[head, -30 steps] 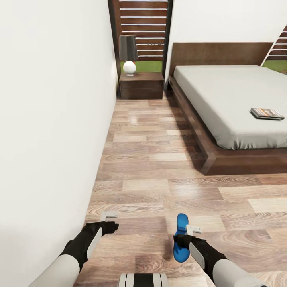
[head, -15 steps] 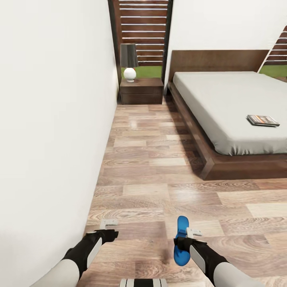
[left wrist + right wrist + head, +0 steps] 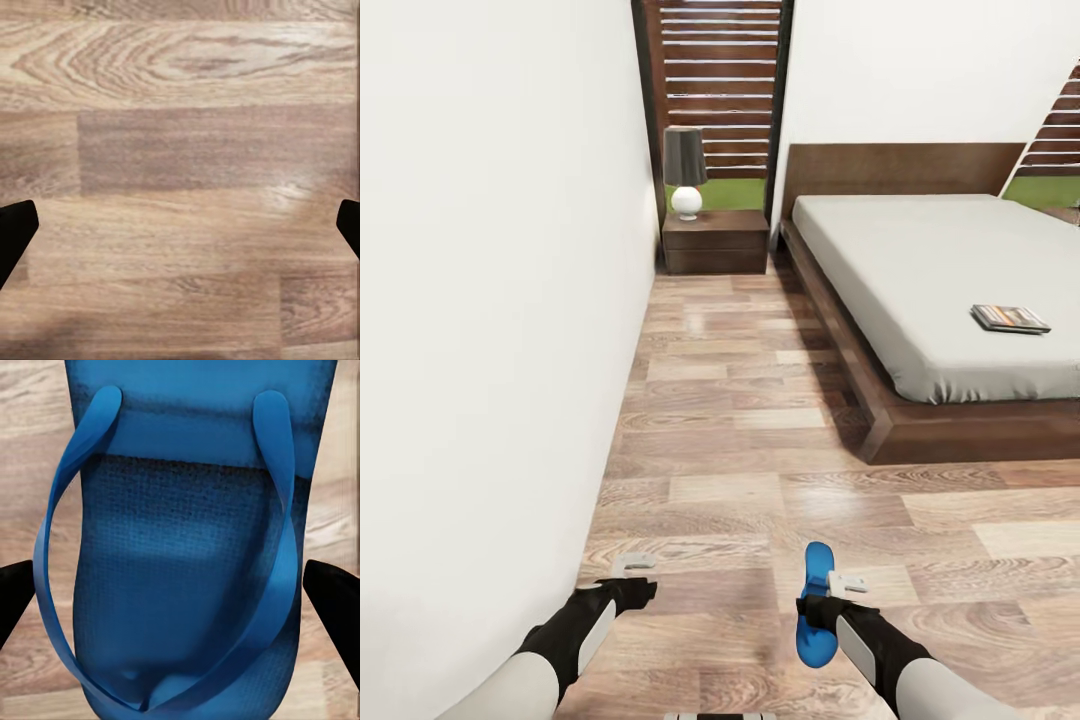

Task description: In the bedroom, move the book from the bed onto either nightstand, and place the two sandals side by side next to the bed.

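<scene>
Backing away, the camera now shows the bed (image 3: pixel 920 290) and nightstand (image 3: pixel 716 241) lower and smaller in the head view. Left tool (image 3: pixel 631 565) hangs over bare floor (image 3: pixel 740 450), fingers (image 3: pixel 15 229) spread apart and holding nothing. Right tool (image 3: pixel 843 583) grips a blue sandal (image 3: pixel 817 600) between its fingers. Farther right, the book (image 3: pixel 1010 318) lies on the mattress near the bed's foot.

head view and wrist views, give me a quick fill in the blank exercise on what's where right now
1. The right gripper holds a ______ sandal.
2. The book lies on the ______.
3. The lamp stands on the ______ beside the bed.
4. The left gripper hangs over the bare wooden ______.

Missing words: blue; bed; nightstand; floor
</scene>
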